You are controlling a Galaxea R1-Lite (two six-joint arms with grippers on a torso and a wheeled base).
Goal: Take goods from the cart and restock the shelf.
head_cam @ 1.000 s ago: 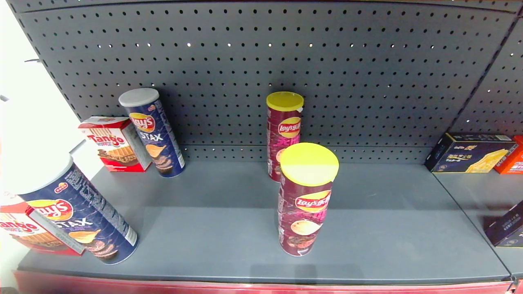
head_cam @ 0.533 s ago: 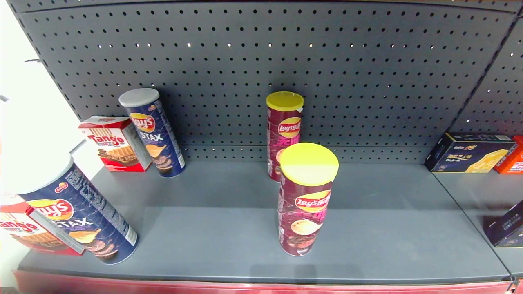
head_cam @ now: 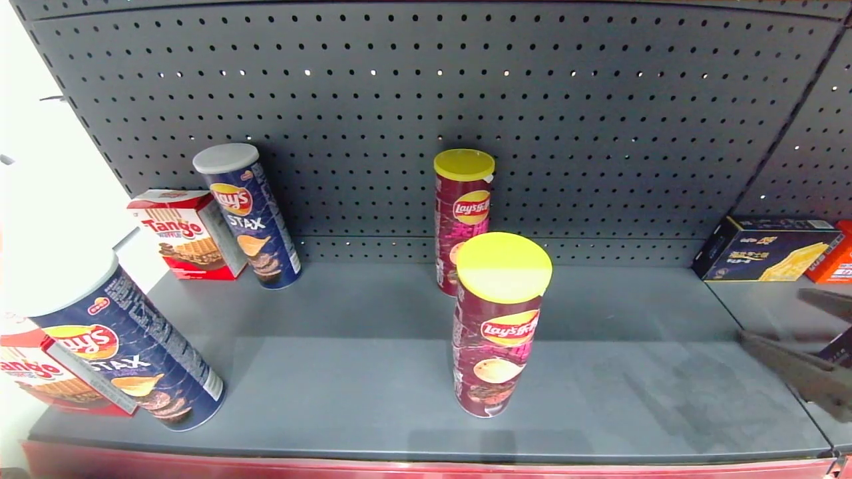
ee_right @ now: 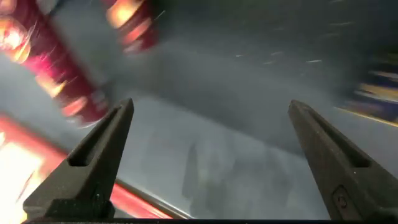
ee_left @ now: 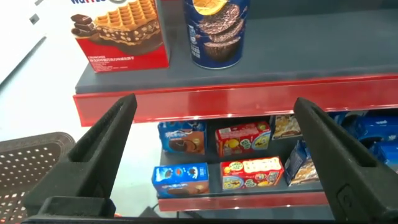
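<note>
Right pincer at the right end of the shelf
It's spread apart, empty. Left pincer, also apart, sits low out front. Maroon can stands mid-shelf.

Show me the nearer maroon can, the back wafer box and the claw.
nearer maroon can (head_cam: 504, 266): head view, yellow lid.
back wafer box (head_cam: 180, 236): head view, front face.
right claw (head_cam: 771, 313): head view, between fingertips.
</note>
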